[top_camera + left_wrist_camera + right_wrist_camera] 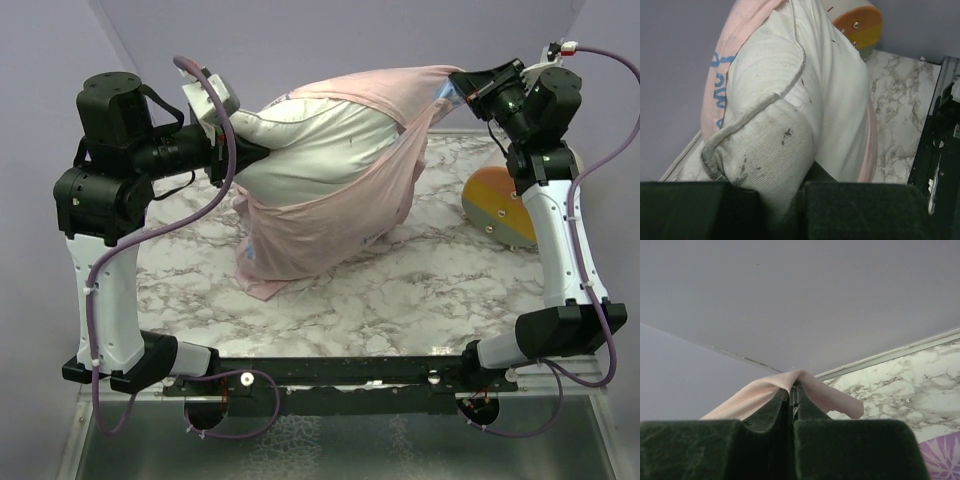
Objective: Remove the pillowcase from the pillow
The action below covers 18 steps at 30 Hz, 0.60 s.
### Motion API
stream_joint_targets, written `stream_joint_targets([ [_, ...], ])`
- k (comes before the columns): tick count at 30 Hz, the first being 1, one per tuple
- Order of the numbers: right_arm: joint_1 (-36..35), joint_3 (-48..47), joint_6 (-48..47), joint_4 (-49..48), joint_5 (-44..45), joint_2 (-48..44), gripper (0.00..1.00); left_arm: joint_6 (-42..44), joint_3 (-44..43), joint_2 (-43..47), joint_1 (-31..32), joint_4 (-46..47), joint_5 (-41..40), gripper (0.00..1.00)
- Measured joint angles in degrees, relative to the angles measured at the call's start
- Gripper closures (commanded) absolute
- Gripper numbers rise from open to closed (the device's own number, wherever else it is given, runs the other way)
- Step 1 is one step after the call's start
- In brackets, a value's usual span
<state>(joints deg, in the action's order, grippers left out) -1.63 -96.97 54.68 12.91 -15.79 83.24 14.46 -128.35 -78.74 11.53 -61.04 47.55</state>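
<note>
two arms, one pillow between them

left side: the left gripper [233,155] is clamped on a corner of the white pillow [320,140]. in the left wrist view its dark pads [700,210] squeeze that grubby, piped corner [770,150], and the gripper [785,205] shows no gap beyond the cloth it bites.

middle: the pillow lies roughly level between the arms, its left end bare and its right end inside the pillowcase [330,215]. the pale pink inner side faces out. the fabric wraps over and under the cushion like a sling and sags between the arms, its lower folds hanging down toward the marble tabletop. whether the pillow itself touches the table cannot be told, since the fabric hides its underside. blue lettering [720,85] shows through the pink cloth beside the pillow.

right side: the right gripper [462,88] is raised high, jaws closed tight on a pinch of pillowcase edge [770,392], the cloth drawn taut toward it. the right wrist view shows the gripper [791,400] with pink fabric folded over its tips. a cream-and-orange cylinder [498,205] lies on the table just beside the right arm.
</note>
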Motion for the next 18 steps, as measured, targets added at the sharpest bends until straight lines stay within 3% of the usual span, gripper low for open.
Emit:
stream_joint_targets([
  [7,-0.26,-0.98,-0.90,1.92,7.96,0.52,0.99,7.98,-3.61,-1.09,0.94,-10.27,2.80,1.00],
  [18,0.26,-4.57,-2.84,4.70,10.78,5.44,0.99,14.49,-1.03,1.90,7.17,-11.61,-3.43,1.00],
])
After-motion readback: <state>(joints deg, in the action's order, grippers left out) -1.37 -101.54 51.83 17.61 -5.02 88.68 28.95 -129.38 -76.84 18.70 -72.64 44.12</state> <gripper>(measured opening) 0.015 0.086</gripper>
